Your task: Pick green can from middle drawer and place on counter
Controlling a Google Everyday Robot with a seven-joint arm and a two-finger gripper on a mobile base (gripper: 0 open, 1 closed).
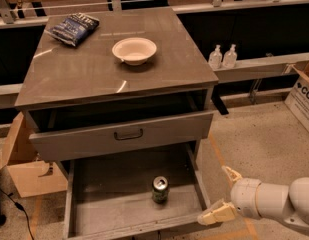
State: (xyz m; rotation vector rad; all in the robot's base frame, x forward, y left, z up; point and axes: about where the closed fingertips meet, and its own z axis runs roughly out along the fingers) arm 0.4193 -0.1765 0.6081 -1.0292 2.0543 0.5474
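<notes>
The green can [160, 189] stands upright on the flat grey floor of the open middle drawer [114, 206], near its front middle. My gripper [222, 196] is at the lower right, just outside the drawer's right front corner, to the right of the can and apart from it. Its two cream fingers are spread open and hold nothing. The counter [89, 71] is the glossy grey-brown top of the cabinet above.
A white bowl [134, 50] and a dark snack bag [74, 28] lie on the counter. The drawer above, with a dark handle [128, 134], is slightly pulled out. Two clear pump bottles [222, 57] stand on a ledge at right. Cardboard boxes sit at left [24, 166] and far right [303, 98].
</notes>
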